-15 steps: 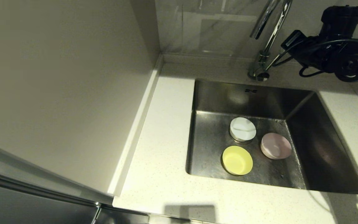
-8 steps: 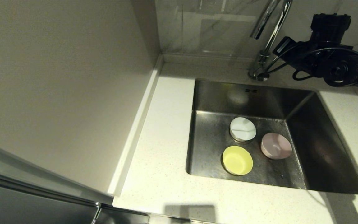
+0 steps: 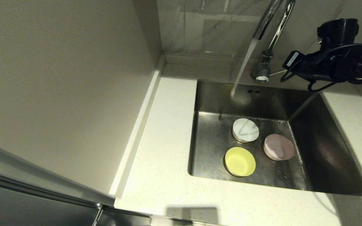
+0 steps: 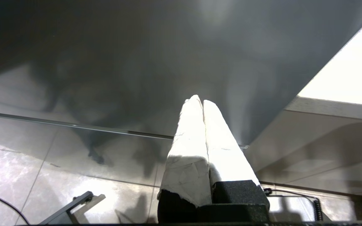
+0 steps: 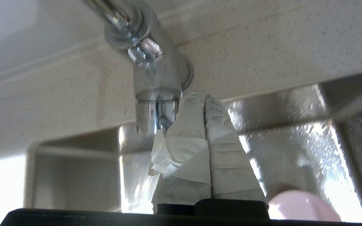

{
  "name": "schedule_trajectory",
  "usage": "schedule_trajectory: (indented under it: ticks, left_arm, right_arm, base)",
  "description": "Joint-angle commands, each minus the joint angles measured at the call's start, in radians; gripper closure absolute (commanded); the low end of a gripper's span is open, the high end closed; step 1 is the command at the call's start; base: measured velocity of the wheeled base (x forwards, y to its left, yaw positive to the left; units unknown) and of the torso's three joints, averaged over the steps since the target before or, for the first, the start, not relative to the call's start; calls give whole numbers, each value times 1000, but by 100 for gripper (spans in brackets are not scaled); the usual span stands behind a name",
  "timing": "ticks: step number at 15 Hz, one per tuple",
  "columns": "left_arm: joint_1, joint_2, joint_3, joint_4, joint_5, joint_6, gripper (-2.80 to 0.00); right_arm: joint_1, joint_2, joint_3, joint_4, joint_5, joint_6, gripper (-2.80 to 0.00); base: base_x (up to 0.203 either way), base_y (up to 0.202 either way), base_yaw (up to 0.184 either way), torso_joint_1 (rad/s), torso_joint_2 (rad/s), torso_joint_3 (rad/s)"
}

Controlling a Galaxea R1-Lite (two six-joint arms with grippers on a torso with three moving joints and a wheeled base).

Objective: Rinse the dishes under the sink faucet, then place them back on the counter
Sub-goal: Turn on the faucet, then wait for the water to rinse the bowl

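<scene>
Three dishes sit on the floor of the sink: a white bowl, a yellow bowl and a pale pink bowl. Water runs from the chrome faucet and is only starting to fall, its end still in the air in front of the sink's back wall. My right gripper is shut, empty, with its fingertips beside the faucet's thin lever. In the right wrist view the gripper lies against the faucet base, with the pink bowl at the edge. My left gripper hangs parked and shut over the floor.
The off-white counter surrounds the sink, with a wide strip to the left and a narrower one in front. A tall wall panel rises along the counter's left side. A tiled wall stands behind the faucet.
My right arm has dropped and swung beside the faucet base, the lever has come down to level, and water has started to flow from the spout. The bowls have not moved.
</scene>
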Motion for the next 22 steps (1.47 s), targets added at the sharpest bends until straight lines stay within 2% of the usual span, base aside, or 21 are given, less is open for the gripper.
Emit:
schedule_trajectory:
  ticks: [1,4,5,7,10,12,15,17,19,22]
  left_arm:
    - [0,-2,0,0,0,-1,0]
    - [0,-2,0,0,0,-1,0]
    - [0,-2,0,0,0,-1,0]
    - [0,-2,0,0,0,-1,0]
    - [0,-2,0,0,0,-1,0]
    - [0,-2,0,0,0,-1,0]
    - [0,-2,0,0,0,-1,0]
    - [0,-2,0,0,0,-1,0]
    - [0,-2,0,0,0,-1,0]
    - [0,-2,0,0,0,-1,0]
  right_arm:
    - [-22,-29,22,3,19,10,0]
    - [-38,-11,22,-176,-21,61,0]
    - [-52,-8,21,-197,-85,38,0]
    - [-82,2,29,-203,-216,-77,0]
    - [-130,4,133,-207,-453,-317,0]
    - [-149,-35,240,-213,-518,-368,0]
    - [-163,-183,454,-208,-532,-401,0]
    - [-180,-340,629,-207,-511,-427,0]
    - [-186,-537,885,-205,-432,-440,0]
    - [-187,-876,1258,-209,-269,-436,0]
  base:
    - [0,0,0,0,0,0]
    - [0,0,0,0,0,0]
    - [0,0,0,0,0,0]
    - [0,0,0,0,0,0]
    - [0,0,0,0,0,0]
    - [0,0,0,0,0,0]
    - [0,0,0,0,0,0]
    - [0,0,0,0,0,0]
    - [0,0,0,0,0,0]
    - [0,0,0,0,0,0]
